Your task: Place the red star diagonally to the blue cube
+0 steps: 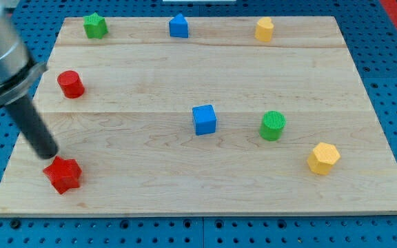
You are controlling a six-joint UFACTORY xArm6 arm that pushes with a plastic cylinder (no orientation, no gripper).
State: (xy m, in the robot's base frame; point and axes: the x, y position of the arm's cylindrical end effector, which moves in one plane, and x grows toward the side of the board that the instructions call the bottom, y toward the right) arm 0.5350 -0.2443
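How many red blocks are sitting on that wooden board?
2. The red star lies near the view's bottom left corner, right beside my tip. The red cylinder stands higher up, near the left edge. None seems hidden.

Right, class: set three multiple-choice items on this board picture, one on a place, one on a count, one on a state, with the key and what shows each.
1. Where is the red star?
A. the view's bottom left
B. the view's top right
C. the board's centre

2. How many blue blocks are there?
A. one
B. two
C. four

3. Where is my tip?
A. against the yellow hexagonal block
B. far from every block
C. right at the red star's upper left edge

Key: A, it lies near that corner of the board; B, the blue cube and a blue block at the top; C, the rod ends there.
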